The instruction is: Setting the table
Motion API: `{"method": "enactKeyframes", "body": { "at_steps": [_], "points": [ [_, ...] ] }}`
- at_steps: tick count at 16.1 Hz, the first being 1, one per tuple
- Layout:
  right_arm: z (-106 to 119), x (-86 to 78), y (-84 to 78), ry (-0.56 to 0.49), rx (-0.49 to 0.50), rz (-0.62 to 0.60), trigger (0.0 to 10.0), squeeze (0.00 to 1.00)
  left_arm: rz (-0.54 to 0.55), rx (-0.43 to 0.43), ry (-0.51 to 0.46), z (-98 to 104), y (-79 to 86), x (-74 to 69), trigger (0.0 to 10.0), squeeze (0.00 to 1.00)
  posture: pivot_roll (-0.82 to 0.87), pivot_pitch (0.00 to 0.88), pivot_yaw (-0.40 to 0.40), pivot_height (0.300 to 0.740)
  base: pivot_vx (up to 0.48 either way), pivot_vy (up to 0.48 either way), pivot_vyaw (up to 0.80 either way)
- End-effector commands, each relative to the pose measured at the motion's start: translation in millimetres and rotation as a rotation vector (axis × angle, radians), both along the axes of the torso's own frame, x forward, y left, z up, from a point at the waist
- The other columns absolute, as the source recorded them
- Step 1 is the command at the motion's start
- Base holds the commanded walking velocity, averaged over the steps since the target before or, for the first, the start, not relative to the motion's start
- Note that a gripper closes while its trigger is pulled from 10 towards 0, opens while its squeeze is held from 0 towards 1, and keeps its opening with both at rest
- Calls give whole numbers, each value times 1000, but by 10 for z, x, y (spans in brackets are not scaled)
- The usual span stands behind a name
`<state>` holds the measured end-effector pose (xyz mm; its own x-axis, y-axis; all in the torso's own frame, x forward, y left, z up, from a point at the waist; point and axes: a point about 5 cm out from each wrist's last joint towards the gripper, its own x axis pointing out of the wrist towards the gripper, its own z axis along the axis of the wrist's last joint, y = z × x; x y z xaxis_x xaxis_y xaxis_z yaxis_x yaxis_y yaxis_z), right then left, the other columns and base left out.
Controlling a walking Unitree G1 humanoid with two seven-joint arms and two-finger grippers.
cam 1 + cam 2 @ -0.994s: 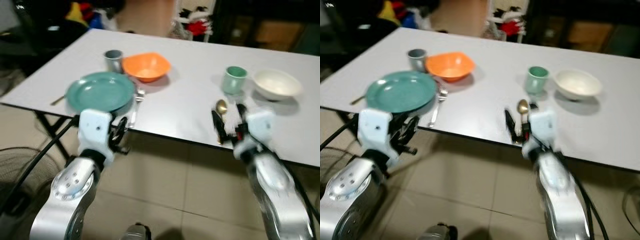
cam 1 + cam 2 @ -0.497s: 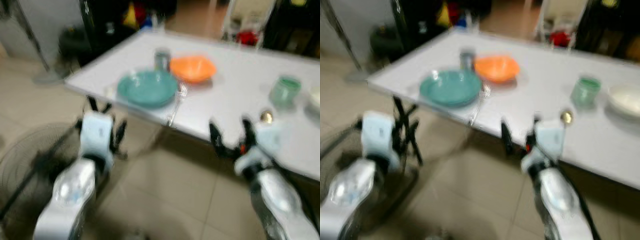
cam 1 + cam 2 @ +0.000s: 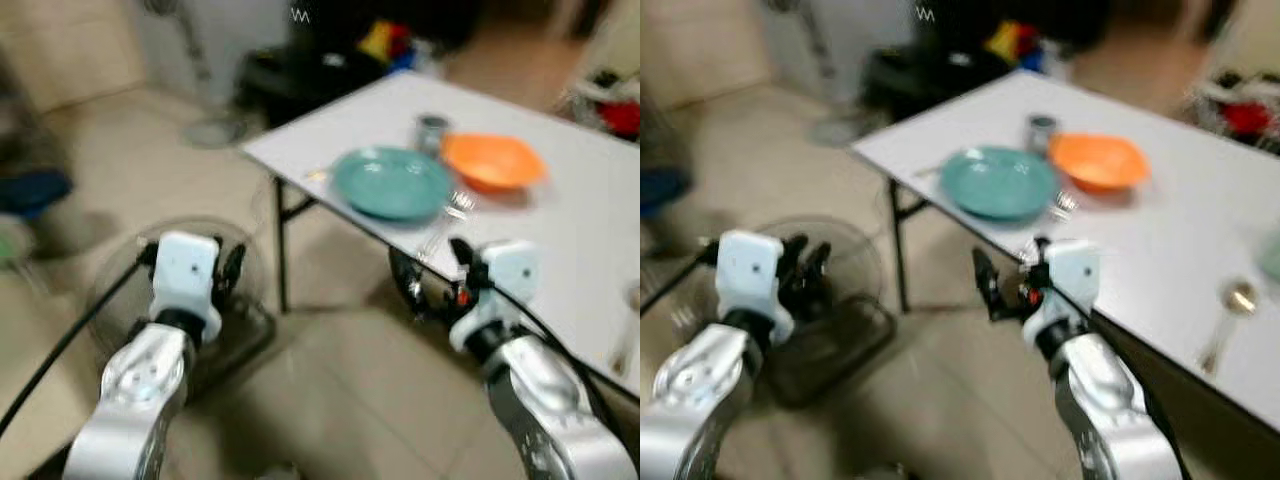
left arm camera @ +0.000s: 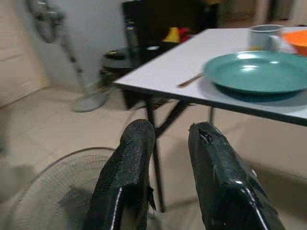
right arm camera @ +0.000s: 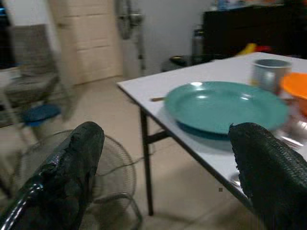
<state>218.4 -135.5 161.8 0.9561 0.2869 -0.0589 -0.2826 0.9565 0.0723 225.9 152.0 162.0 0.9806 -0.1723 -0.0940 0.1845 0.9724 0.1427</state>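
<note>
Robot turned leftward off the table; both grippers empty

View had swung since a second ago, table point(image 3: 560, 215) now to the right; right gripper point(image 3: 1012, 282) wide open, spoon point(image 3: 1225, 315) left lying apart on the tabletop; left gripper point(image 4: 170, 158) narrow, holding nothing, over the floor fan point(image 3: 120, 290); counted: one teal plate point(image 3: 392, 182), one orange bowl point(image 3: 494, 160), one grey cup point(image 3: 431, 127); likely off to fetch more

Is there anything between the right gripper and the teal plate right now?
A silver fork lies between them. The right gripper, fingers wide open, hangs off the table edge with the teal plate straight ahead on the tabletop; the grey cup and orange bowl sit behind it.
</note>
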Motion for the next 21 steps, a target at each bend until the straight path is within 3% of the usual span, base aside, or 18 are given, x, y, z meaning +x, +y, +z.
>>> {"method": "enactKeyframes", "body": {
  "at_steps": [1, 6, 13, 18, 21],
  "points": [
    [-6, 7, -50, 15, 5, -17, 10000, 1000, -4, 3, 1, 2, -11, -32, 10000, 0, 140, 0, 21, 740, 0, 0, 800],
    [-20, 67, -4, 30, 24, -2, 10000, 1000, 13, -2, -12, 42, 28, -22, 10000, 0, 161, 0, 9, 740, 0, 0, 800],
    [-42, 119, -12, 37, 75, -35, 10000, 1000, 6, 4, -47, 138, 38, 28, 10000, 0, 178, 0, 6, 740, 0, 308, 800],
    [-65, 164, -18, 47, 95, -82, 10000, 1000, 6, 7, -50, 154, 62, 72, 10000, 0, 162, 0, 23, 740, 0, 323, 98],
    [8, 188, -63, 6, 8, -101, 10000, 1000, -3, -8, -56, 162, 7, 127, 10000, 0, 148, 0, 8, 740, 0, 320, 0]
  ]
}}
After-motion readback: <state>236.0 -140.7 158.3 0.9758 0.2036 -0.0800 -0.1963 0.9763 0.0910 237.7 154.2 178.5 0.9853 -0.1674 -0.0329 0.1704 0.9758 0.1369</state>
